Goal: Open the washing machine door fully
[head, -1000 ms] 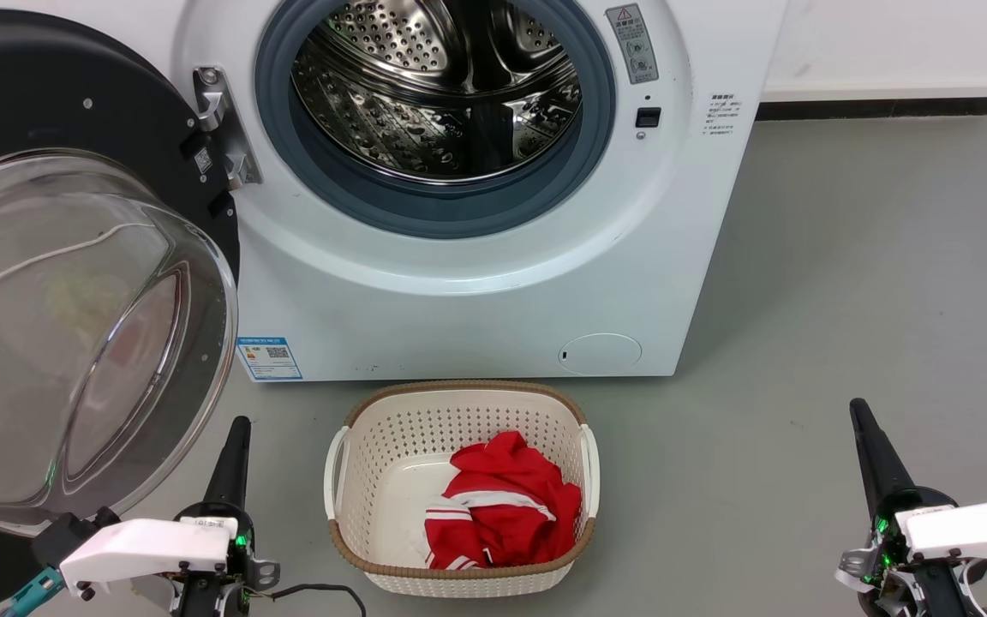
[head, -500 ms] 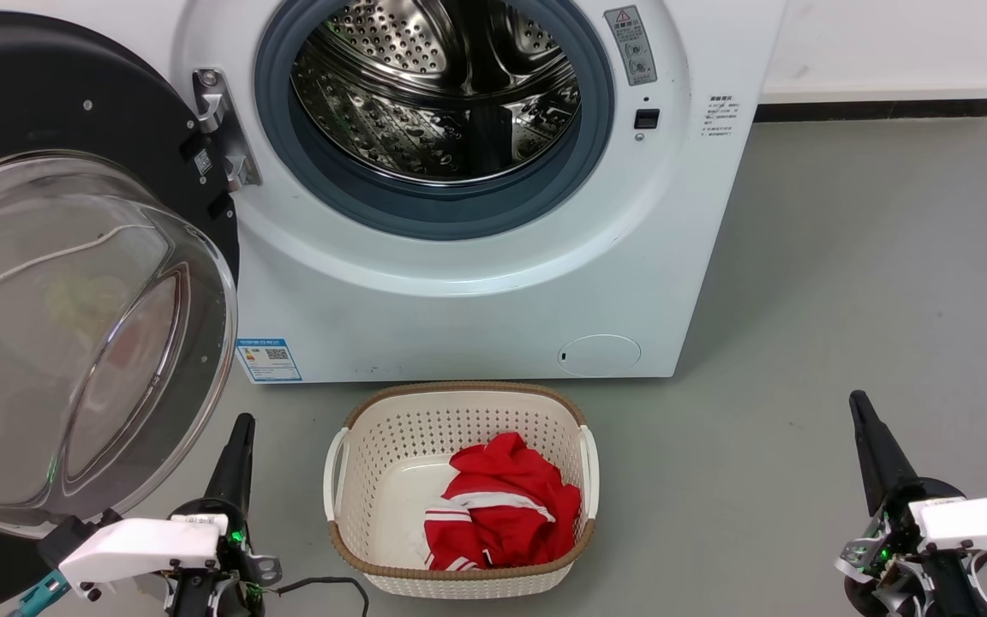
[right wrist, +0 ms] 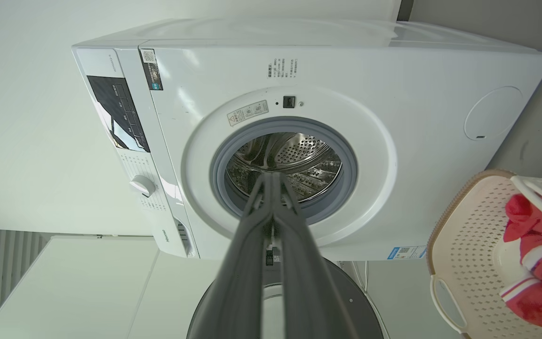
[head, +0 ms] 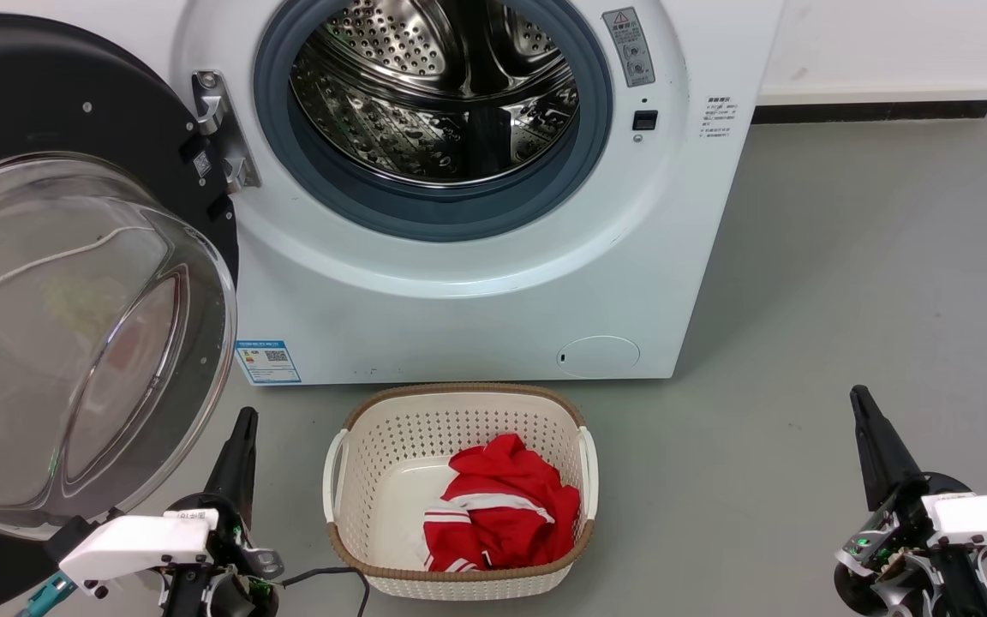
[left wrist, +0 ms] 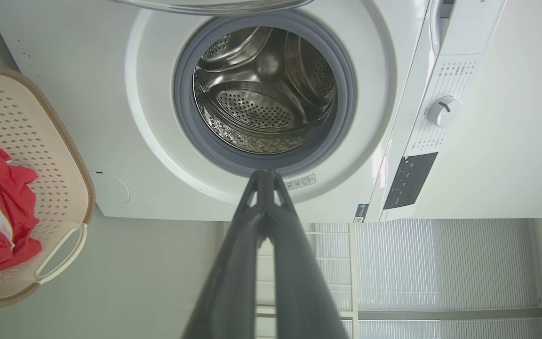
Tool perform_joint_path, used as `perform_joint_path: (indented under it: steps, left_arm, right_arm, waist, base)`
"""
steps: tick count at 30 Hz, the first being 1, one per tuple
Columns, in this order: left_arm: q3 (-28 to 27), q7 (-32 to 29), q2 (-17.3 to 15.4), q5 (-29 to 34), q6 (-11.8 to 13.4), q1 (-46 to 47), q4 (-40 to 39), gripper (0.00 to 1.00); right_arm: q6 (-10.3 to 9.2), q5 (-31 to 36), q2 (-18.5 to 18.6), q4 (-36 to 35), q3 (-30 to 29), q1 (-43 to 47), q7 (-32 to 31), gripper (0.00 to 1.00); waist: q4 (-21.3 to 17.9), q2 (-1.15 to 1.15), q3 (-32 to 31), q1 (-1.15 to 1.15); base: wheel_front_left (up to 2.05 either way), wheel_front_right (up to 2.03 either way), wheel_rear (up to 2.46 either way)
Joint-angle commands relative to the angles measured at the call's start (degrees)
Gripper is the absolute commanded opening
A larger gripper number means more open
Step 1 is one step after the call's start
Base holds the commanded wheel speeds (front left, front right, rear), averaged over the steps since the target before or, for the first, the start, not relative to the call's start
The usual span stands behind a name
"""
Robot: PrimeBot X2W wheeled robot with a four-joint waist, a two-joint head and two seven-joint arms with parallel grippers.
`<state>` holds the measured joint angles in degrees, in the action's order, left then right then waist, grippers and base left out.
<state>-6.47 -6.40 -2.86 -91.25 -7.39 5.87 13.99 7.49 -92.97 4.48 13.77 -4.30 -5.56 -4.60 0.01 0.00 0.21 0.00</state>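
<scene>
I see the washing machine door (head: pixel 82 326) swung wide, left of the washing machine (head: pixel 459 291): glossy black disc w/ clear bulging glass bowl. Left gripper (head: pixel 244 417) sits just below it, right gripper (head: pixel 858 396) well apart; both jaws pressed together, empty.

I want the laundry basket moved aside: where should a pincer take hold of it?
Take the white loop handle on the laundry basket's left side, coming from the left with the left pincer, which is nearest. The slot behind the handle lets one finger pass; the brown rim looks too broad.
</scene>
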Motion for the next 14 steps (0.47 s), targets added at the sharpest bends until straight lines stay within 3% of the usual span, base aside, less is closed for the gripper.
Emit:
perform_joint_path:
  steps: [1, 14]
  left_arm:
    - [-0.18, -0.24, -0.03, -0.89, -0.18, 0.65, 0.15, 0.00]
    - [-0.16, -0.36, -0.03, -1.19, -0.20, 0.68, 0.17, 0.00]
  right_arm:
    - [0.00, -0.95, -0.13, 0.18, -0.17, -0.80, -0.35, 0.00]
    - [0.00, -0.84, -0.38, 0.24, -0.46, -0.87, -0.64, 0.00]
  waist:
    - [0.00, 0.00, -0.01, 0.00]
    - [-0.01, 0.00, -0.03, 0.00]
  base:
    - [0.00, 0.00, 0.00]
    - [0.00, 0.00, 0.00]
